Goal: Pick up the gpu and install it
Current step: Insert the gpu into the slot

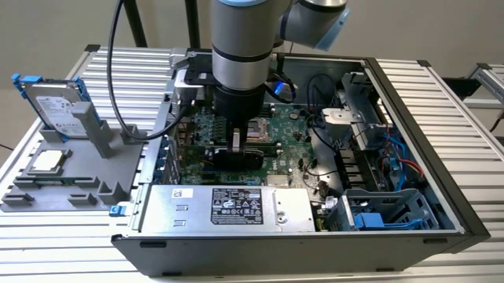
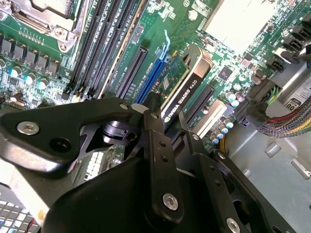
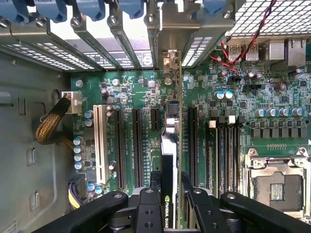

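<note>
You are in the install step: the gpu (image 3: 170, 160) is already lifted and stands on edge inside the open computer case (image 1: 441, 135), held over the motherboard (image 3: 126, 92) in line with the expansion slots. The gripper (image 3: 170, 194) is clamped on the card's upper edge, 1 finger on each face, as both wrist views show; in the exterior view the gripper (image 1: 236, 146) hangs straight down from the arm (image 1: 244, 53) into the middle of the case. In the first wrist view the card's silver bracket end points toward the rear slot openings, and its lower edge sits at or just above a slot; you cannot tell from these pictures whether the edge connector has entered it yet. By my judgement the move in hand calls for keeping the card upright and square to the slot, the bracket lined with its rear opening, and a straight even press down, since a tilt could bind the connector. Counts: 1 gpu, 1 gripper, 1 hard drive (image 1: 56, 109) standing in the grey holder (image 1: 79, 177) at the exterior view's left, 1 processor chip (image 1: 47, 160) lying flat on that holder, and 1 power supply (image 1: 228, 207) along the near side of the case.
</note>
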`<state>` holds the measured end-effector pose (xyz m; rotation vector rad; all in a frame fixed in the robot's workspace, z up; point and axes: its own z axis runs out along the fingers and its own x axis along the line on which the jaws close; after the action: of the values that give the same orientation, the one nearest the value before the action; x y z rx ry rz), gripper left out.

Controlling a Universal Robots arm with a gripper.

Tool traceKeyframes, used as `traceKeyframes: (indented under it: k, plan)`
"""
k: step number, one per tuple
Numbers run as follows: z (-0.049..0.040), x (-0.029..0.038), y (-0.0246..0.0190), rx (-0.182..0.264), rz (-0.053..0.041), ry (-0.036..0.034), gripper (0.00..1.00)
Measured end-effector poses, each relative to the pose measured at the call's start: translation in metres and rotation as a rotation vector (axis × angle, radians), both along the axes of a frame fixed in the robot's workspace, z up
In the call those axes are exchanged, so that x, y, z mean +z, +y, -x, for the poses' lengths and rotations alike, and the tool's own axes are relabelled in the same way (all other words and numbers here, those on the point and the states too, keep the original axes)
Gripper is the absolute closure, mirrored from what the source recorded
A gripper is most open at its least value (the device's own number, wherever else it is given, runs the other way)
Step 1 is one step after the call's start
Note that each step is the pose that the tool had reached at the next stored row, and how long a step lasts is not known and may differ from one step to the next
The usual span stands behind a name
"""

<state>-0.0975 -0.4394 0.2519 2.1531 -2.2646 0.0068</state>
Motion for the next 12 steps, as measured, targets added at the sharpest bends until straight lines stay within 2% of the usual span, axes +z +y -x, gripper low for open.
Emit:
traceKeyframes:
  k: [12]
  plan:
    - [0.0008, -0.0012, -0.0004, 0.005, -0.0012, -0.0001, 1.0]
